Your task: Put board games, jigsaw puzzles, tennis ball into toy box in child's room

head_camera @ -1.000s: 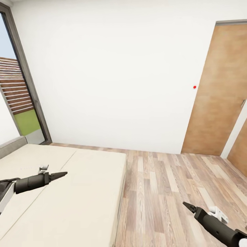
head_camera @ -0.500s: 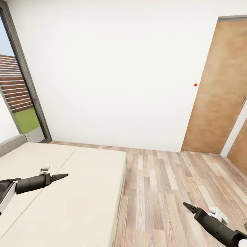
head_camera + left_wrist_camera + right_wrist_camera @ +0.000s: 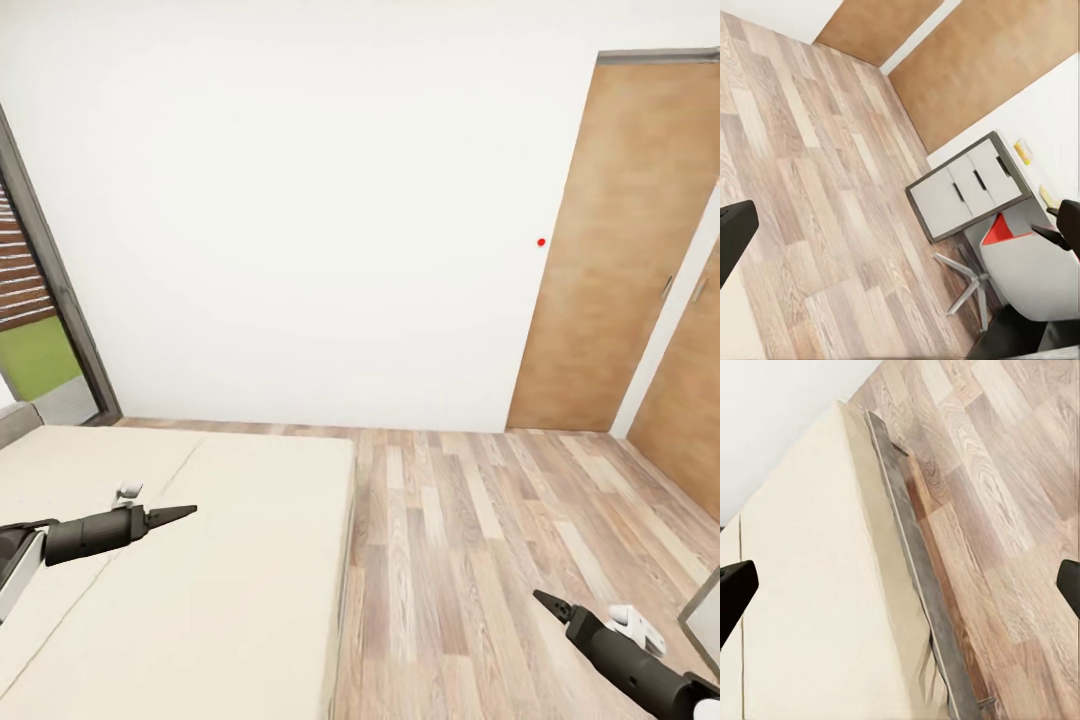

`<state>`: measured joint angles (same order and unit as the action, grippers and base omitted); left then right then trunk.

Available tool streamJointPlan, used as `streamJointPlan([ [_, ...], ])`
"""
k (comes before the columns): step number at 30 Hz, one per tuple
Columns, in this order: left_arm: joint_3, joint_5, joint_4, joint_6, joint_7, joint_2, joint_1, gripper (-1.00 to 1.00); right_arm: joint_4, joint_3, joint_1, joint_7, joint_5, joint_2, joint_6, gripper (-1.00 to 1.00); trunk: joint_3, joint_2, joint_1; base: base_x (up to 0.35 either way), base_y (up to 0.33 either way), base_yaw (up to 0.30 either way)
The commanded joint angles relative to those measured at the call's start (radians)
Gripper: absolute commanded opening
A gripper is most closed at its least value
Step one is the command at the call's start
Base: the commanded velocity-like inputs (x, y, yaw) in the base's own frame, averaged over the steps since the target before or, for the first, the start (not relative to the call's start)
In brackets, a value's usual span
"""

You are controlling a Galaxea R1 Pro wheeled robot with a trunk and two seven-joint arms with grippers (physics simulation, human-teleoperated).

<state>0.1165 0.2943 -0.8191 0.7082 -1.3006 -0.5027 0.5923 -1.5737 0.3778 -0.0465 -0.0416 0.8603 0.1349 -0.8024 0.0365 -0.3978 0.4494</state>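
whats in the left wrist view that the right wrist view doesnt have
Left wrist view: a grey drawer unit, a white swivel chair beside it, and brown wooden doors. Right wrist view: the bed, a beige mattress on a grey frame. Both: the wood-plank floor and some white wall.
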Motion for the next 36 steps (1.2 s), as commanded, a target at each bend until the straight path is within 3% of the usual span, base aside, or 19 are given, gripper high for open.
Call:
streamJointPlan([
  [1, 0.0, 0.004, 0.0, 0.01, -0.002, 0.0, 0.0, 1.0, -0.001, 0.001, 0.0, -0.004, -0.003, 0.001, -0.004, 1.0, 0.003, -0.002, 0.001, 0.0, 0.054, -0.231],
  [11, 0.001, 0.005, 0.0, 0.01, -0.002, -0.002, 0.001, 1.0, 0.005, 0.001, 0.0, -0.004, -0.002, -0.003, -0.002, 1.0, 0.01, -0.002, 0.001, 0.0, 0.015, -0.176],
  [36, 0.004, 0.009, 0.0, 0.01, -0.003, -0.006, 0.0, 1.0, 0.006, -0.006, 0.0, -0.003, -0.009, -0.003, 0.0, 1.0, 0.013, -0.002, 0.001, 0.0, 0.047, -0.008],
])
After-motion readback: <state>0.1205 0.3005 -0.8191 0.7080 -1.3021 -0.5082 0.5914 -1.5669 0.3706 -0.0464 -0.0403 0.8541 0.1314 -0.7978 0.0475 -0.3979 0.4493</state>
